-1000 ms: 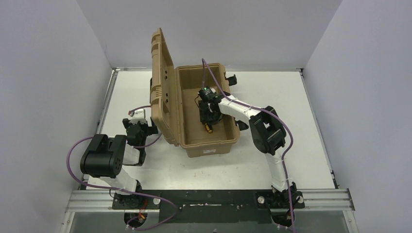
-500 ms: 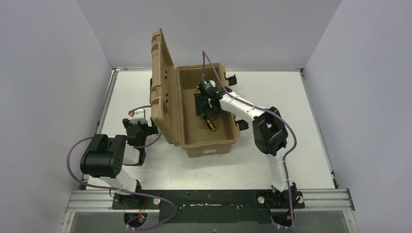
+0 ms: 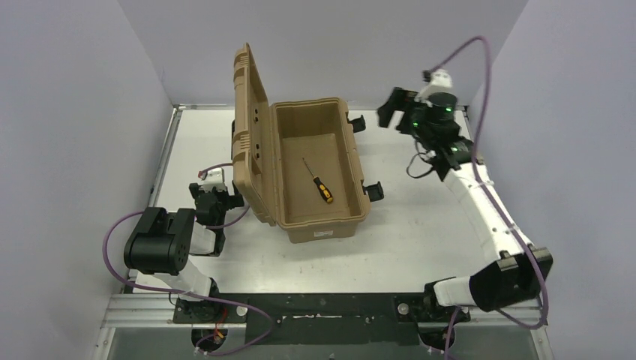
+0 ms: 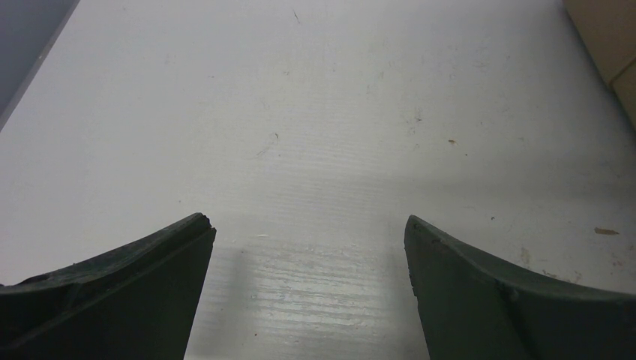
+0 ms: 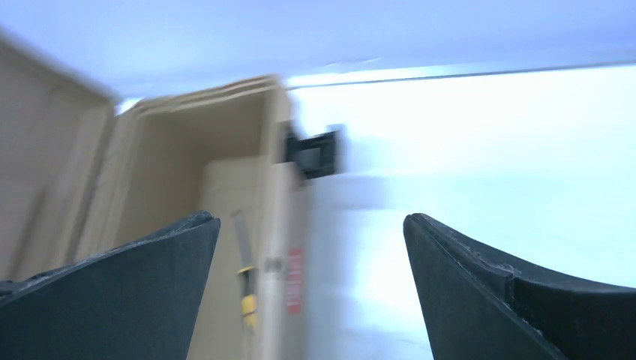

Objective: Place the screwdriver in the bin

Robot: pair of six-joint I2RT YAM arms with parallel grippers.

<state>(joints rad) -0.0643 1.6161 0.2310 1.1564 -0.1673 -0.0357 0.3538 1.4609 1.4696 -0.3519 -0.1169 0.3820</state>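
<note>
Black-and-yellow-handled steel screwdriver (image 3: pixel 318 180) was logged lying diagonally on the floor of the tan plastic bin (image 3: pixel 324 226), well left of the raised right gripper (image 3: pixel 391 112), seen wide open and empty.

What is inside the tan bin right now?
Only the screwdriver, lying flat on the floor of the bin, handle toward the near side. The strip of floor just behind the near wall is hidden from the top camera.

Right gripper (image 5: pixel 311 219) high, left gripper (image 4: pixel 309 222) low; jaws seemingly apart.
</note>
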